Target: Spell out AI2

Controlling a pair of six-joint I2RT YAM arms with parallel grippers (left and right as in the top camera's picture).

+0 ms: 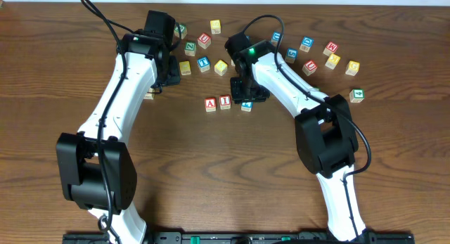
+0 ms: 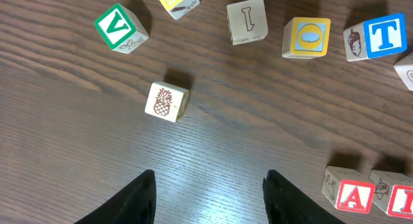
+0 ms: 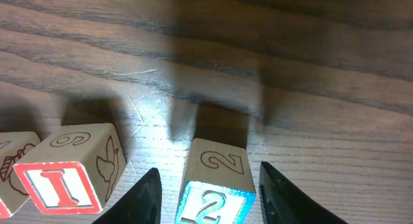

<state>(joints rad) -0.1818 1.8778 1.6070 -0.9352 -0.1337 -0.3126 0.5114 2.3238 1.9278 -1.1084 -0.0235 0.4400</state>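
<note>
One block, 2 [image 3: 215, 185], is straddled loosely by the slightly parted right pincer [image 3: 209, 171]; it should be squared with I [image 3: 59, 185], just beyond one finger, before withdrawal.

the overhead camera looks straight down on the whole table [image 1: 211, 167], arm bases at its near edge. the left wrist camera looks down from higher up, the right wrist camera from low and close; both catch the red i block [image 3: 58, 185].
</note>
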